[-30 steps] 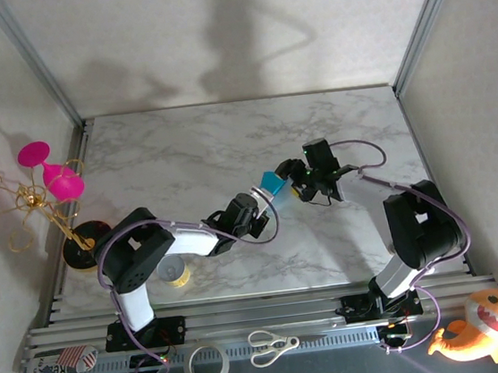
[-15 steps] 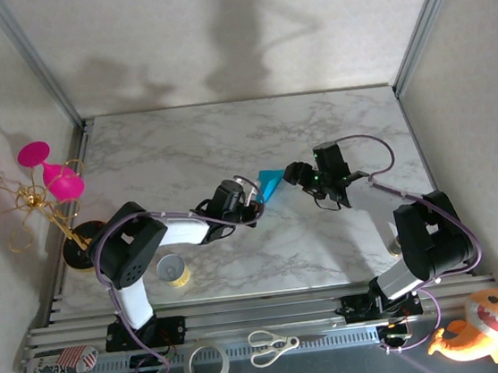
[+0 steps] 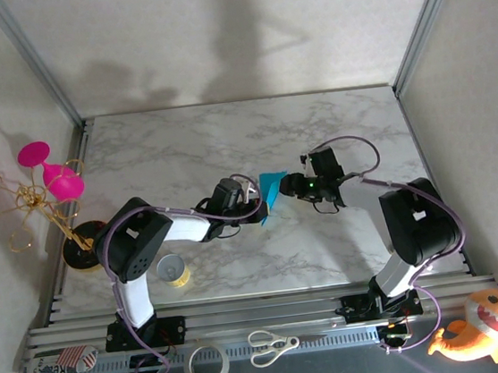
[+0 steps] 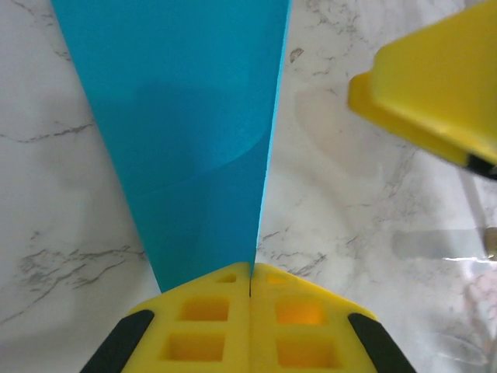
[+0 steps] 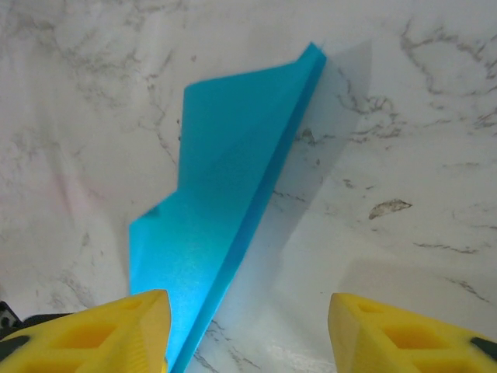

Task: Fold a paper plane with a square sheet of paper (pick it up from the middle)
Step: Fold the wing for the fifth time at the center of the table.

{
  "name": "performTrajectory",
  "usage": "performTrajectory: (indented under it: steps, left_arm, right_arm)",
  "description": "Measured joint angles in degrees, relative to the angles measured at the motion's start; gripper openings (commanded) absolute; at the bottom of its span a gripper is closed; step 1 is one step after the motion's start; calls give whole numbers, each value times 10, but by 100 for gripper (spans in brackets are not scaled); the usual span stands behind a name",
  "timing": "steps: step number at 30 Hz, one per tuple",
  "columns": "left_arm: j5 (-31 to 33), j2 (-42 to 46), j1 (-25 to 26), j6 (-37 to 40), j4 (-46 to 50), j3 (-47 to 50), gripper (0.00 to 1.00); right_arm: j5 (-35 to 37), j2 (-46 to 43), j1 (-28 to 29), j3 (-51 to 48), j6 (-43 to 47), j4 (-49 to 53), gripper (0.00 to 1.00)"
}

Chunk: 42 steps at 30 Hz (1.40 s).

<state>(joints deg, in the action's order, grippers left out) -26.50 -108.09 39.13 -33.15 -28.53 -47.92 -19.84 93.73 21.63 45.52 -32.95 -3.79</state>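
The teal-blue sheet of paper (image 3: 272, 188) is folded into a narrow pointed paper plane shape and is held just above the marble table (image 3: 225, 135) near its middle. My left gripper (image 3: 252, 200) is shut on the paper's narrow end. In the left wrist view, its yellow pads (image 4: 210, 311) are pressed together on the paper (image 4: 186, 124). My right gripper (image 3: 290, 187) faces it from the right and is open. In the right wrist view, the folded paper (image 5: 225, 210) lies beyond the right gripper's (image 5: 247, 299) left fingertip (image 5: 132, 326), with a wide gap to the other one.
A small grey-topped can with a yellow side sits on the table by the left arm's base. A gold stand with pink glasses (image 3: 50, 178) is at the left edge. Scissors (image 3: 272, 346), a tape ring (image 3: 206, 364) and a plush toy (image 3: 481, 327) lie in front of the rail.
The right gripper has come down slightly beside the paper and its jaws have narrowed somewhat. The left gripper has stayed shut on the paper, shifting it slightly.
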Motion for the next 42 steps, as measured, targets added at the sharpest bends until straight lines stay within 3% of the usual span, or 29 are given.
performTrajectory:
  steps: [7,18,42]
  left_arm:
    - [-16,0,-6,-59,-48,22,0]
    - [-23,-7,-6,-72,-69,38,0]
    - [-35,-22,-7,-71,-89,45,18]
  right_arm:
    - [-13,34,0,20,26,6,56]
    - [-13,86,6,66,50,17,57]
    - [45,125,37,146,68,121,68]
